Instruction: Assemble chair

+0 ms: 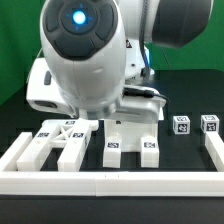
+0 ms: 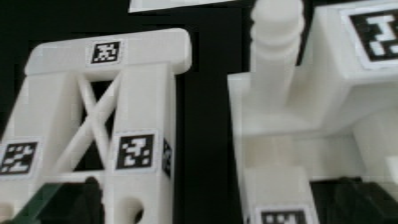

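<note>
The chair lies in loose white parts on the black table. A cross-braced piece (image 1: pixel 62 140) (image 2: pixel 107 110) is toward the exterior view's left. Beside it is a blocky upright part with tags and a round peg (image 2: pixel 276 45). Two small tagged blocks (image 1: pixel 182 124) (image 1: pixel 209 123) sit at the exterior view's right. My gripper (image 2: pixel 214 205) is open just above the black gap between the braced piece and the blocky part. One dark finger (image 2: pixel 68 200) is over the braced piece and the other over the blocky part. It holds nothing. In the exterior view the arm's body hides the fingers.
A low white border rail (image 1: pixel 110 181) runs along the front of the table and up both sides (image 1: pixel 214 150). The arm's big white wrist (image 1: pixel 85 50) hangs over the middle of the workspace. A green backdrop stands behind.
</note>
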Robot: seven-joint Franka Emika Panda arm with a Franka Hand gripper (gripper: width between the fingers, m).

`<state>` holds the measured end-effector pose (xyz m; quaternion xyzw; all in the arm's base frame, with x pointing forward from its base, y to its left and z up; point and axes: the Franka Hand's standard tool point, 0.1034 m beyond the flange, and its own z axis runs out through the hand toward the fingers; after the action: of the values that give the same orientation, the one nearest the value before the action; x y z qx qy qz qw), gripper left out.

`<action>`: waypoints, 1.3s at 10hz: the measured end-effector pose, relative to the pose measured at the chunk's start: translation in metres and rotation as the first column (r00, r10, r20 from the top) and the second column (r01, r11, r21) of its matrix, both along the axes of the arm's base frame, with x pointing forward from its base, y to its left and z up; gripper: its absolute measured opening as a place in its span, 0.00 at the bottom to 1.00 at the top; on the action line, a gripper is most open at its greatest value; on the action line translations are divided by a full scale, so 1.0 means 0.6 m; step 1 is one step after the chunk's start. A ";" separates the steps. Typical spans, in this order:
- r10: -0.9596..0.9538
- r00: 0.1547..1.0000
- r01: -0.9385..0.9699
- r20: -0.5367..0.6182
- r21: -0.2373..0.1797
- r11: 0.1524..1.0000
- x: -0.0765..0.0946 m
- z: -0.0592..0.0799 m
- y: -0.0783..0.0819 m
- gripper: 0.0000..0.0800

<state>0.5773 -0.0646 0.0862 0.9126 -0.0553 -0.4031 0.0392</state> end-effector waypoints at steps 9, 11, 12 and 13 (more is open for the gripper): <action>0.021 0.831 -0.047 0.556 0.032 0.998 -0.017 0.063 -0.112 0.81; 0.034 0.765 -0.052 0.643 0.009 0.999 -0.039 0.047 -0.101 0.81; 0.048 0.721 -0.055 0.692 -0.012 0.998 -0.029 0.048 -0.106 0.81; 0.068 0.666 -0.062 0.743 -0.036 0.997 -0.026 0.046 -0.110 0.81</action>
<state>0.5619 -0.1308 0.1138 0.9989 -0.0355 0.0054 0.0312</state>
